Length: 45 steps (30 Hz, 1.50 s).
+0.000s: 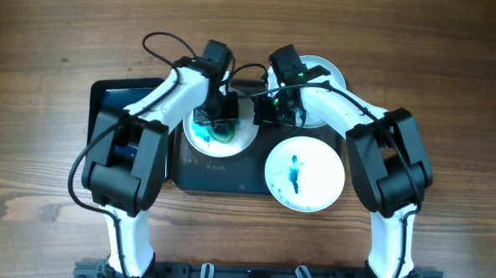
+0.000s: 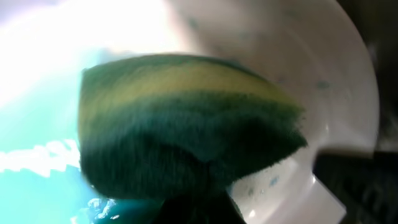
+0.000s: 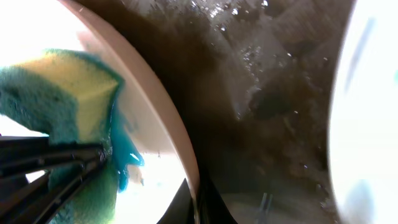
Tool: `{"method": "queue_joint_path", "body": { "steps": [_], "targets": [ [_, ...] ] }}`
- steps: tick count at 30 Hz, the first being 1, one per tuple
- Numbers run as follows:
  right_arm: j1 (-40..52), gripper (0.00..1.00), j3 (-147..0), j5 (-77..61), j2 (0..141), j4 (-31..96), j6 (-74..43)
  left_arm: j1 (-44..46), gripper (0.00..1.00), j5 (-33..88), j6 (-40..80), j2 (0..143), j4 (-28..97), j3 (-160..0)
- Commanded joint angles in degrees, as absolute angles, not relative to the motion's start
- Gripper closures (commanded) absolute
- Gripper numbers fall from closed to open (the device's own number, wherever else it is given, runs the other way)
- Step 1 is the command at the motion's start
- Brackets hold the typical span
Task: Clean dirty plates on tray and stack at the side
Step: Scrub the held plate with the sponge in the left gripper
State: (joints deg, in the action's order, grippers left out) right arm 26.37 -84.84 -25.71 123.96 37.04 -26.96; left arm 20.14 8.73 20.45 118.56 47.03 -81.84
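Observation:
Three white plates show in the overhead view. The left plate [image 1: 231,143] lies on the dark grey tray [image 1: 204,177] and carries a blue-green smear. My left gripper [image 1: 216,119] is shut on a green and yellow sponge [image 2: 186,118] and presses it onto this plate [image 2: 323,81]. My right gripper [image 1: 268,115] is shut on the right rim of the same plate [image 3: 168,106], one finger on each side [image 3: 199,202]. A second plate [image 1: 305,173] with a blue streak lies at the tray's front right. A third plate [image 1: 328,75] sits at the back right, partly hidden by my right arm.
A smaller dark blue tray [image 1: 109,99] lies to the left, partly under my left arm. The grey tray's surface is wet [image 3: 267,93]. Bare wood table surrounds the trays. Both arms cross over the tray's back half.

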Motion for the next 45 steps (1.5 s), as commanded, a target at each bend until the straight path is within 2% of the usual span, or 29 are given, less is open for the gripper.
{"method": "queue_joint_path", "body": {
  "steps": [1, 4, 10, 12, 16, 19, 22, 26, 30, 33, 36, 40, 43, 45],
  "targets": [
    [27.4, 0.96, -84.8, -27.0, 126.4, 36.8, -27.0, 20.8, 0.96, -20.0, 38.0, 121.1, 49.1, -82.6],
    [27.4, 0.95, -84.8, -26.9, 126.4, 36.8, -27.0, 20.8, 0.96, -22.4, 42.4, 121.1, 52.9, -82.5],
    [27.4, 0.96, -84.8, -26.9, 126.4, 36.6, -27.0, 22.5, 0.96, -10.4, 41.9, 121.1, 60.3, -82.5],
    [27.4, 0.96, -84.8, -26.9, 126.4, 36.5, -27.0, 24.1, 0.96, 1.8, 32.4, 121.1, 59.0, -82.5],
    [27.4, 0.96, -84.8, -26.9, 126.4, 36.4, -27.0, 25.8, 0.96, 18.2, 20.2, 121.1, 56.1, -82.5],
    [27.4, 0.96, -84.8, -26.9, 126.4, 36.4, -27.0, 26.3, 0.96, 22.4, 15.1, 121.1, 52.6, -82.5],
    [27.4, 0.96, -84.8, -26.9, 126.4, 36.4, -27.0, 25.3, 0.96, 14.0, 16.7, 121.1, 48.3, -82.5],
    [27.4, 0.96, -84.8, -26.9, 126.4, 36.4, -27.0, 24.3, 0.96, -10.3, 34.0, 120.9, 46.0, -82.7],
    [27.4, 0.96, -84.8, -26.9, 126.4, 36.4, -26.9, 24.2, 0.96, -24.7, 44.0, 120.7, 46.0, -82.7],
    [27.4, 0.96, -84.8, -26.9, 126.4, 36.4, -26.8, 24.2, 0.96, -29.8, 45.9, 120.7, 47.3, -82.7],
    [27.4, 0.96, -84.8, -26.7, 126.4, 36.4, -26.7, 24.1, 0.96, -30.0, 45.9, 120.7, 50.1, -82.7],
    [27.4, 0.96, -84.8, -26.7, 126.4, 36.4, -26.8, 24.2, 0.96, -15.1, 40.6, 120.7, 53.2, -82.7],
    [27.4, 0.96, -84.8, -26.7, 126.4, 36.4, -26.8, 24.1, 0.96, 12.6, 24.6, 120.7, 51.0, -82.7],
    [27.4, 0.96, -84.8, -26.7, 126.4, 36.4, -27.0, 24.2, 0.96, 25.7, 17.5, 120.7, 48.9, -82.7]
  ]
}}
